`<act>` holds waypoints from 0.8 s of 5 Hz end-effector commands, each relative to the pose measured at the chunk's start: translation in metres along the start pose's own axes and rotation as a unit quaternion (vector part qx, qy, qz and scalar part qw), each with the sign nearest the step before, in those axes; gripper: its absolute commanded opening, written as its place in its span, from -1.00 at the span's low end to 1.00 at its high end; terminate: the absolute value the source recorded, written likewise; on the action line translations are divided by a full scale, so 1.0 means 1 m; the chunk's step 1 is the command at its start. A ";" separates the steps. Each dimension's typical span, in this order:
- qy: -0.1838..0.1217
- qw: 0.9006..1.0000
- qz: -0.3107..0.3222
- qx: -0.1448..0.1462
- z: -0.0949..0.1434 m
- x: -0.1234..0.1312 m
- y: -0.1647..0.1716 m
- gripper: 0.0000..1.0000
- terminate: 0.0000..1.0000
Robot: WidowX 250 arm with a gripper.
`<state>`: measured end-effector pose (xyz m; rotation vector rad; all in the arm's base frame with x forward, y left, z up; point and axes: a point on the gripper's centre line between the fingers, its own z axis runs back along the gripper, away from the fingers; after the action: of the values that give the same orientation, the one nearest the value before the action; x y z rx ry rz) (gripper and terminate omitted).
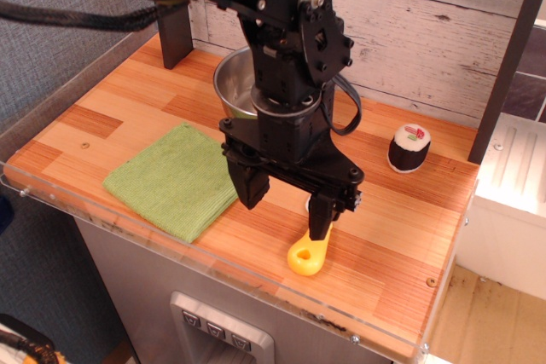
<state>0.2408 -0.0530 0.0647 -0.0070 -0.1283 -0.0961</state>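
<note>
My black gripper point(285, 202) hangs low over the front of the wooden table point(401, 236), its two fingers spread apart and open. The right fingertip point(320, 226) touches or sits just above the upper end of a yellow handle-like object with a round hole point(307, 255), which lies near the front edge. The object's far end is hidden behind the finger. The left finger point(249, 187) hovers by the right edge of a green cloth point(175, 178). Nothing is held between the fingers.
A metal bowl point(235, 83) stands behind the arm, partly hidden. A toy sushi roll point(409, 148) stands upright at the back right. A dark post point(175, 36) rises at the back left. A clear plastic lip point(256, 283) runs along the table's front edge.
</note>
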 end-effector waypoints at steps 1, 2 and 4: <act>0.000 1.000 0.000 0.000 0.000 0.000 0.000 1.00 -1.00; -0.013 1.000 0.002 -0.011 0.000 0.026 -0.001 1.00 -1.00; -0.028 0.999 0.000 -0.023 -0.011 0.074 -0.014 1.00 -1.00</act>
<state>0.3090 -0.0722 0.0513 -0.0486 -0.1413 -0.0916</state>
